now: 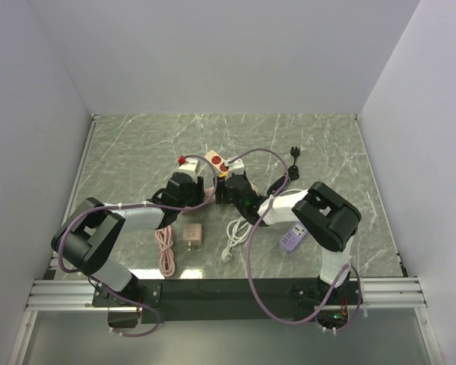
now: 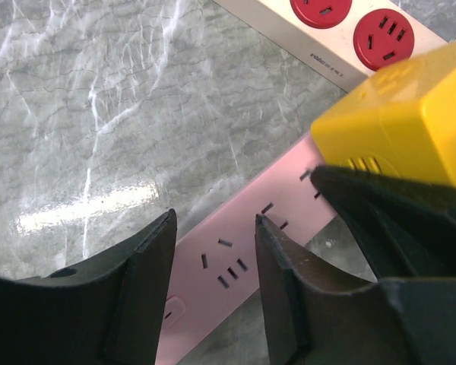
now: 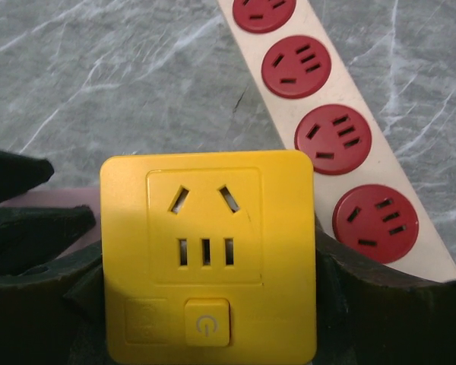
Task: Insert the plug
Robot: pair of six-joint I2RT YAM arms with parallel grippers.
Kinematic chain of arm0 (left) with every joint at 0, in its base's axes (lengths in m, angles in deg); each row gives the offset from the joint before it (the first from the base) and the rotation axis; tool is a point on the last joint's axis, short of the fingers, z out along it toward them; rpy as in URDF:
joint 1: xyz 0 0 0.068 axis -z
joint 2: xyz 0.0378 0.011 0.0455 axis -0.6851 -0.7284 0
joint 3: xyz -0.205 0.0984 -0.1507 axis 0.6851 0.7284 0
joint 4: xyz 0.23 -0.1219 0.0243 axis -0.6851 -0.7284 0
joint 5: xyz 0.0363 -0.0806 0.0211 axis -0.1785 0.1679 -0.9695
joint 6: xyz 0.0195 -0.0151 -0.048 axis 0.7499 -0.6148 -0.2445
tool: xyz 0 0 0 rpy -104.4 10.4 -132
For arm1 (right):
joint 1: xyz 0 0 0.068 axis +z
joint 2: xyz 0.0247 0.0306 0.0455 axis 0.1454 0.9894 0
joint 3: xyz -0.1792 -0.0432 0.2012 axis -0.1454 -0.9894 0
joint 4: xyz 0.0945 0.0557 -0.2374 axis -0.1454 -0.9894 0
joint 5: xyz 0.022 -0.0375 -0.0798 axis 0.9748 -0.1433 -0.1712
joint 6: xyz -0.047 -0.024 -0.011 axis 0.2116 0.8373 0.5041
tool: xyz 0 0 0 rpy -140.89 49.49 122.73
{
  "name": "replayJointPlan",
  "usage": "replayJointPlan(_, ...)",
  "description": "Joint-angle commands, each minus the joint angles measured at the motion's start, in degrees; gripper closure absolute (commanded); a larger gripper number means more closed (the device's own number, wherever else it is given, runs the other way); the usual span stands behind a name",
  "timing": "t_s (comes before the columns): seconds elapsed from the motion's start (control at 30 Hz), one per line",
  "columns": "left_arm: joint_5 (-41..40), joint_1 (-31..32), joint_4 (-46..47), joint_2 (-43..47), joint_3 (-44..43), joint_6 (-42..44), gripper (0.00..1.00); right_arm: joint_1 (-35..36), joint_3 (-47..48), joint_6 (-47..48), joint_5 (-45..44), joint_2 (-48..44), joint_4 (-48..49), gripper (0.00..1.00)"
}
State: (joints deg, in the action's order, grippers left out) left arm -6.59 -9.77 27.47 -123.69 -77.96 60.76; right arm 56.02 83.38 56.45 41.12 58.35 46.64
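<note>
My right gripper (image 3: 213, 304) is shut on the yellow cube plug (image 3: 207, 258), socket face and power button toward the camera. The plug also shows in the left wrist view (image 2: 410, 114), hovering over the right part of a flat pink power strip (image 2: 235, 251). My left gripper (image 2: 213, 251) is open, its fingers (image 2: 148, 289) low over the same pink strip, one on each side of a socket group. In the top view both grippers, left (image 1: 188, 186) and right (image 1: 232, 188), meet mid-table; the plug is hidden there.
A cream power strip with red round sockets (image 3: 327, 144) lies just beyond the plug, also in the top view (image 1: 216, 161). A purple power strip (image 1: 292, 238), a beige adapter (image 1: 191, 233), a pink cable (image 1: 166, 255), a white cable (image 1: 235, 232) and a black plug (image 1: 294, 152) lie around.
</note>
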Motion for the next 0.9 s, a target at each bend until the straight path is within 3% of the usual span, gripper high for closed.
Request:
replayJointPlan(0.0, 0.44, 0.36, -3.76, -1.38, -0.94, -0.84, 0.48, 2.18, -4.92, -3.73, 12.04, 2.32, -22.59, 0.56)
replayJointPlan(0.1, 0.35, 0.36, -4.03, -1.65, -1.12, -0.84, 0.47, 1.74, -4.21, -2.94, 11.96, 1.0, -22.68, 0.44)
replayJointPlan(0.13, 0.35, 0.36, -4.03, -1.65, -1.21, -0.84, 0.47, 1.65, -3.86, -2.76, 12.04, 0.74, -22.76, 0.04)
replayJointPlan(0.47, 0.7, 0.36, -4.12, -1.65, -1.12, -0.75, 0.51, -0.46, -5.79, -3.02, 13.28, -4.7, -19.51, 0.02)
replayJointPlan(0.73, 0.79, 0.36, -4.03, -1.65, -1.12, -0.75, 0.52, -0.64, -8.6, -2.58, 12.57, -10.77, -22.05, 0.01)
replayJointPlan(0.87, 0.7, 0.36, -4.03, -1.65, -1.12, -0.66, 0.52, -0.55, -9.83, -2.93, 13.01, -18.3, -26.19, 0.01)
